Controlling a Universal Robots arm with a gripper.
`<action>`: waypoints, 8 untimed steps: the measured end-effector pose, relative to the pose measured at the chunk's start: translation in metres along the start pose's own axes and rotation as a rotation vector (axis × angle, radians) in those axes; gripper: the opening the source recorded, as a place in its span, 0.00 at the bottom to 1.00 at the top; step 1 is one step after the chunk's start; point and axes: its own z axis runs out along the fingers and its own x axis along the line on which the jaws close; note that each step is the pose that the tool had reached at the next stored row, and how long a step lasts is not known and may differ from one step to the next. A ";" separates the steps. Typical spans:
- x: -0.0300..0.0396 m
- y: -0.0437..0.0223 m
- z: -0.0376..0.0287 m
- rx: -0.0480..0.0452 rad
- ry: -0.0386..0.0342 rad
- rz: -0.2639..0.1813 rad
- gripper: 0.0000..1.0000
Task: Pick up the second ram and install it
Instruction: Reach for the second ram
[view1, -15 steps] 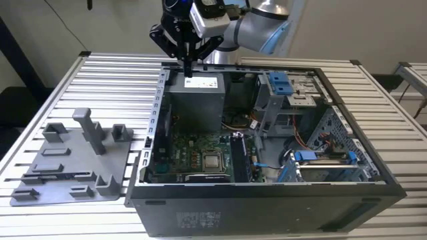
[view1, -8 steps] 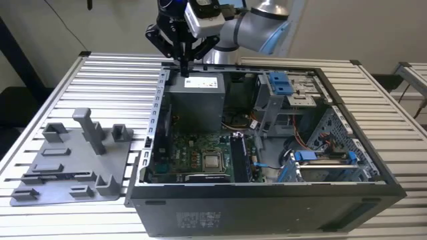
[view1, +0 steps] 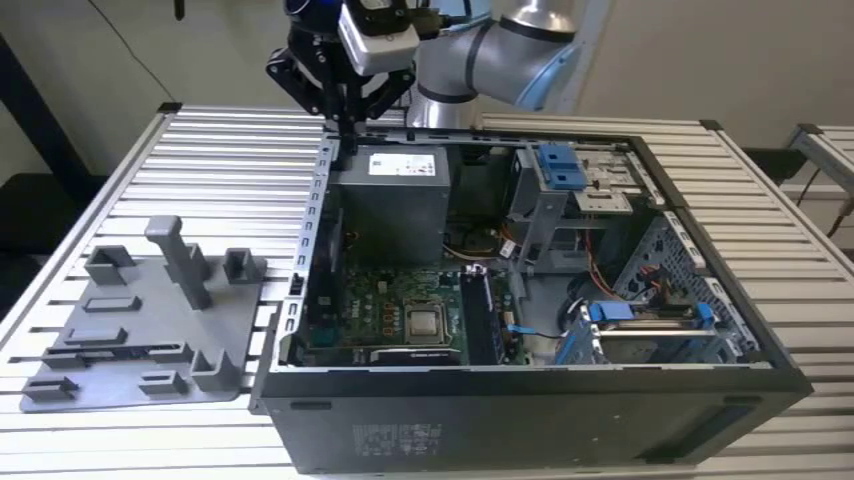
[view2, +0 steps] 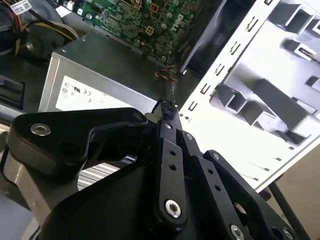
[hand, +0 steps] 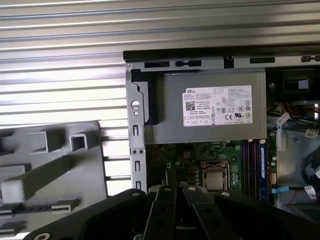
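the second ram is a thin, flat, dark stick. it sits in the grey tray, and from its edge it looks like a skinny black line. in the first wrist view it shows as a dark narrow bar in the tray. the fingers are pressed close together and hold nothing.

the empty gripper is up in the air, over the back corner of the open computer case, on the exterior view's left. just beside it, inside the case, is a grey box with a white sticker. nearer the camera lies the green board. a grey tray with pegs sits beside the case on the ribbed metal table.
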 end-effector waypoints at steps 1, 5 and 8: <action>0.0022 -0.0001 0.0000 0.0000 0.0000 0.000 0.11; 0.0110 -0.0008 -0.0001 0.0001 -0.0003 0.000 0.11; 0.0176 -0.0012 -0.0002 0.0001 -0.0006 0.000 0.11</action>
